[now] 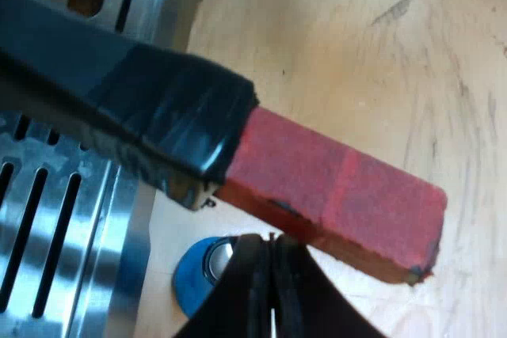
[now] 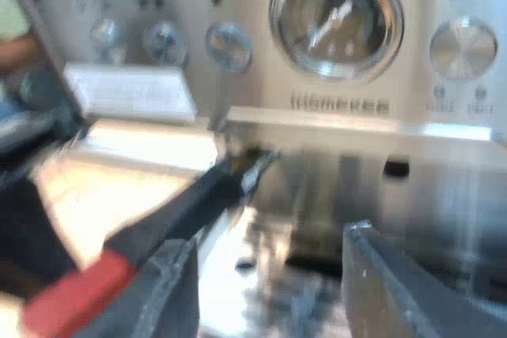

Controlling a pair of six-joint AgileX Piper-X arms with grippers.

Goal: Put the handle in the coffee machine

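The coffee machine (image 2: 412, 156) fills the right wrist view, with its round gauge (image 2: 337, 17) above the steel front. In the left wrist view, its slotted drip tray (image 1: 47, 227) sits on a pale wooden table (image 1: 356, 61).

The handle (image 2: 178, 211) is at the machine's front. Its long axis slants, with the far end up against the machine just under the control panel and the red end (image 2: 71, 290) pointing away from the machine towards the camera. In the left wrist view, the handle (image 1: 158, 108) crosses above the edge of the drip tray, and its red end (image 1: 341, 195) reaches out over the table.

The right gripper (image 2: 269, 239) faces the machine with its fingers spread wide and nothing between them. The handle passes just beside one finger (image 2: 166, 290), outside the gap. The left gripper (image 1: 273, 251) has its fingers pressed together, with their tips at the edge of the red end.

A blue tamper (image 1: 198, 275) stands on the table beside the drip tray, partly hidden by the left gripper.
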